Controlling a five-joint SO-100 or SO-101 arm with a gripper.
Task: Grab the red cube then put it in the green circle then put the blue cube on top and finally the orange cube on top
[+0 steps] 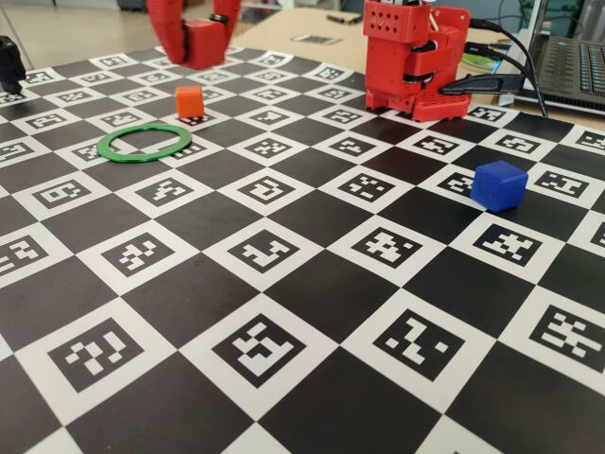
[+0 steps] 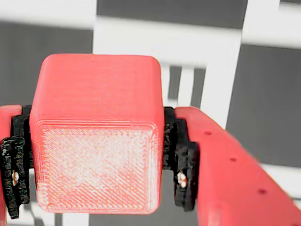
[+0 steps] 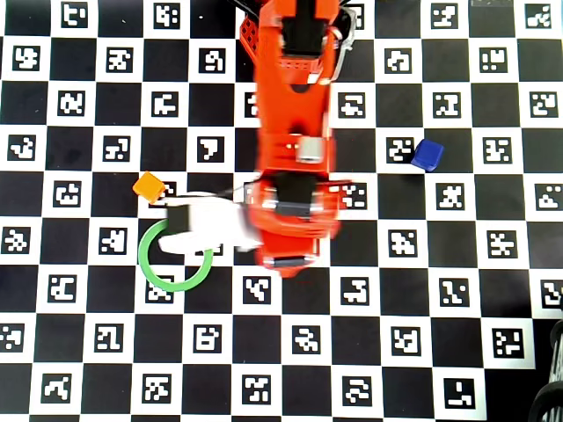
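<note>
In the fixed view, near to far, one blue cube [image 1: 499, 184] sits on the checkered board [image 1: 284, 359] toward the right edge, alone and well apart from the other things. Farther back, near the left edge, lies one green circle [image 1: 145, 143], flat on the board, with its open centre showing the squares below. Just behind the ring, toward the far edge, stands one orange cube [image 1: 189, 101], outside the ring and not touching it. At the far edge stands the red base of the arm [image 1: 416, 57], and at the top of the picture the red gripper [image 1: 201, 43] hangs above the board, behind the orange cube.

There is one red cube [image 2: 96, 136]. The wrist view shows it large, between the two black pads [image 2: 181, 165] of the red fingers; the jaws are closed on its two sides and hold it. The board under it is blurred, so I cannot tell how high it is.

In the overhead view the arm [image 3: 295, 132] reaches from the top edge toward the middle, and a white wrist part [image 3: 207, 224] covers the upper right part of the green circle [image 3: 151, 264]. The orange cube [image 3: 149, 186] is just above the ring, the blue cube [image 3: 427, 155] far to the right.

So: three cubes, one ring.
</note>
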